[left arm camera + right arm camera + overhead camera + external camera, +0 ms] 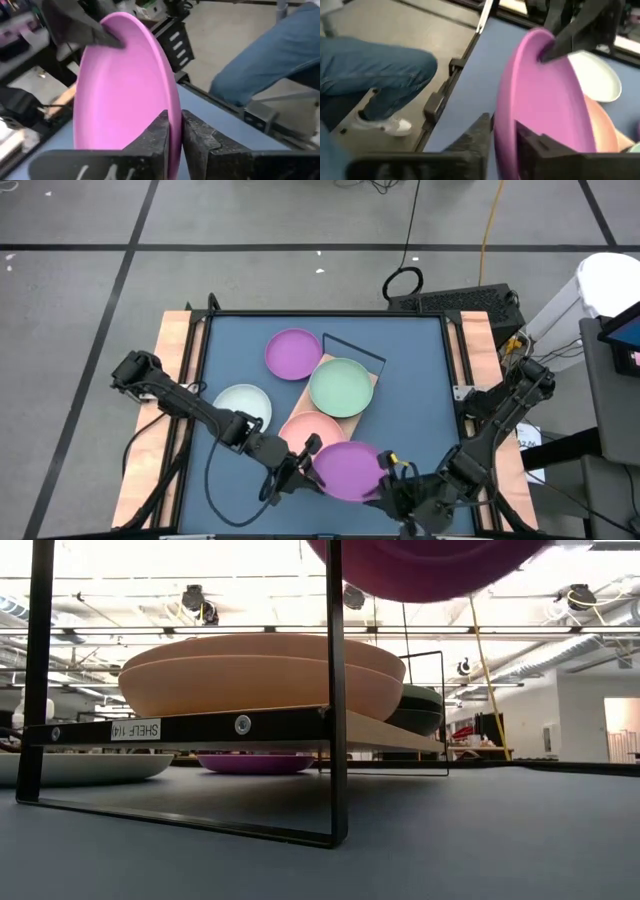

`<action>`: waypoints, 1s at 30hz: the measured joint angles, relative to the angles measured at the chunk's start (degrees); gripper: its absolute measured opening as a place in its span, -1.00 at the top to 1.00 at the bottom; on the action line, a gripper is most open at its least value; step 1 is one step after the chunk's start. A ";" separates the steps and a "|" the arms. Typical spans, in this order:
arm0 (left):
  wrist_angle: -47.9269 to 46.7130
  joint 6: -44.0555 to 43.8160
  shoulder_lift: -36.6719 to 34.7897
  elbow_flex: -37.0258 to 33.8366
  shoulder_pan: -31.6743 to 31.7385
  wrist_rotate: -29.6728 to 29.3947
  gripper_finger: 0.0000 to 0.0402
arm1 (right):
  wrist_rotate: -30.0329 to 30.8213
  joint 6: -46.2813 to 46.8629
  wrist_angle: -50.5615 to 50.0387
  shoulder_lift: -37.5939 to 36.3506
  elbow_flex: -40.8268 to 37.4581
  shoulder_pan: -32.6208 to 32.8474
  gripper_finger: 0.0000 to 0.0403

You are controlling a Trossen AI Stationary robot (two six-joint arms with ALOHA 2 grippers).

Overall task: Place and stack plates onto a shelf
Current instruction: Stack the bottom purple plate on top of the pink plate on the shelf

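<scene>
Pinched at opposite rims between my two end effectors, the purple plate (348, 470) hangs above the tabletop's (420, 370) near edge, just beside the shelf (362, 392). My left end effector (175, 131) is closed on one rim; my right end effector (504, 131) clamps the other side. It looks stiff, light and matte, so I judge a rim grip holds, though a thin edge could slip if tilted. Pink plates (305, 430) and a green plate (340, 386) sit on the shelf.

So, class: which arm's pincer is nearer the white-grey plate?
Left. The left pincer grips the raised purple plate on the side facing the white-grey plate; the right pincer grips its far rim.
</scene>
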 joint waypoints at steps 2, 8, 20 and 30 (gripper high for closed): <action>0.05 1.20 -0.02 0.00 0.27 -0.31 0.80 | 1.69 -1.44 2.00 0.02 -0.92 -0.44 0.56; -1.66 3.09 -0.04 0.02 0.71 -0.61 0.81 | 7.52 -5.39 4.46 -0.15 -1.33 -1.10 0.02; -10.11 2.85 -1.17 0.02 1.38 -0.91 0.83 | 16.31 -1.04 4.37 -5.03 -1.37 1.17 -0.35; -24.35 27.43 -7.31 0.04 0.68 -5.41 0.88 | 16.33 -1.40 4.03 -5.38 -1.37 3.95 -0.32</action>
